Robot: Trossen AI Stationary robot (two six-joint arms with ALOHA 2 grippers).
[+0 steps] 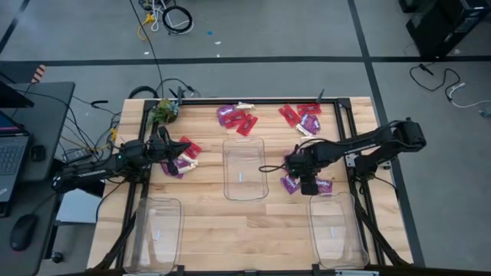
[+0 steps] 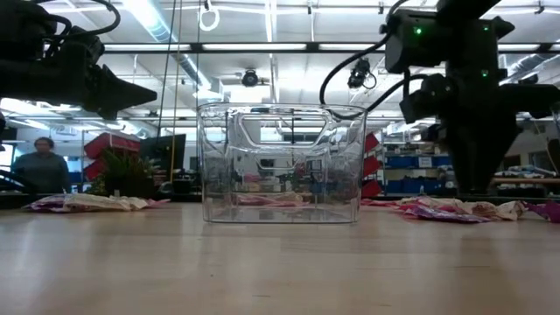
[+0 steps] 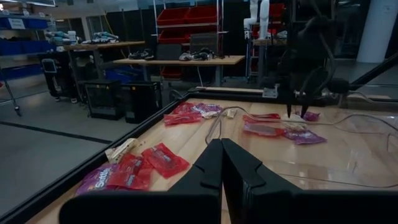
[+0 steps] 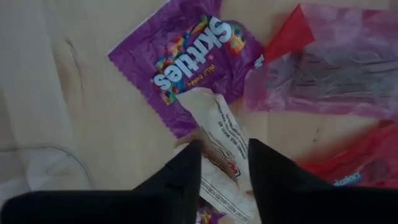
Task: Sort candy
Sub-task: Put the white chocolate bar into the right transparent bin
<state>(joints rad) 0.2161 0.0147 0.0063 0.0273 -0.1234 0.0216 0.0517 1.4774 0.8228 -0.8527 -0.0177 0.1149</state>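
Candy lies in loose groups on the wooden table. My right gripper points down over a small group right of the centre bin. In its wrist view the fingers stand open with a whitish-cream wrapped piece running between them. That piece overlaps a purple packet, and a red packet lies beside it. My left gripper is shut and points level above the red and purple packets at the table's left. My right gripper comes at the cream piece from above, pointing down, one finger on each side of its crumpled wrapper. I cannot tell whether the fingers touch it or whether it is off the table.
Three clear bins stand on the table: one at the centre, one near left, one near right. More candy lies along the far edge. A small plant stands at the far left corner. A person is in the room behind.
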